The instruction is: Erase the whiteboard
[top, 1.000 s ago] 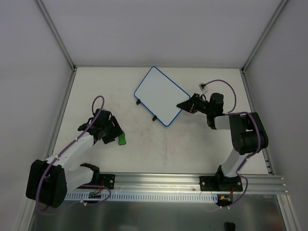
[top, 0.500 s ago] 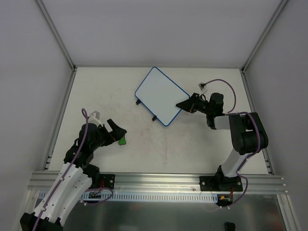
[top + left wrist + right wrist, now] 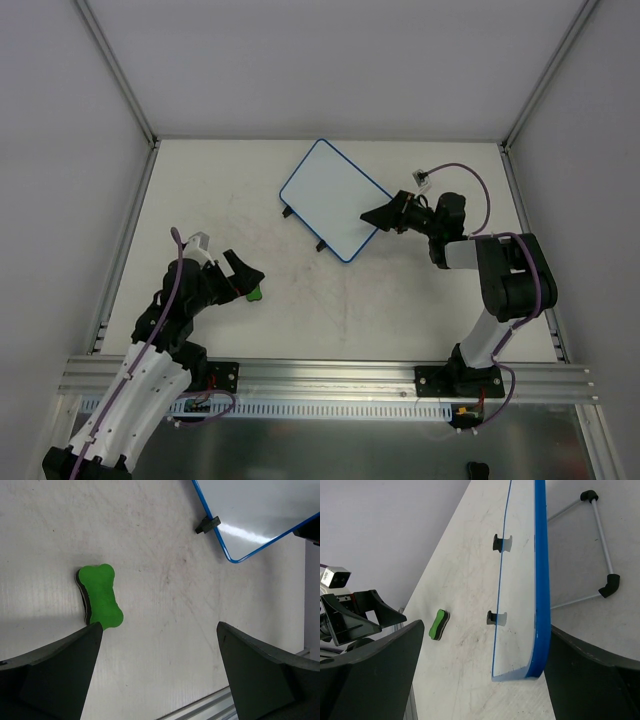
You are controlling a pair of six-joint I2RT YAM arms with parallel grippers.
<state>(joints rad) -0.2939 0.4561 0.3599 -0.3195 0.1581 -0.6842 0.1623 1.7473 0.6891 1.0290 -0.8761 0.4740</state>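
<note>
Left fingers (image 3: 50, 675) spread wide over green eraser (image 3: 100, 596) on table (image 3: 165, 580); right fingers (image 3: 365, 680) spread, flanking whiteboard (image 3: 520, 580) rim.

The eraser (image 3: 254, 293) lies on the table (image 3: 350, 300), left of the whiteboard (image 3: 335, 198).

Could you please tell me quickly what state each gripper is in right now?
Left gripper: open, empty; the green eraser lies loose nearby.
Right gripper: open, straddling the whiteboard edge, not gripping it.
</note>
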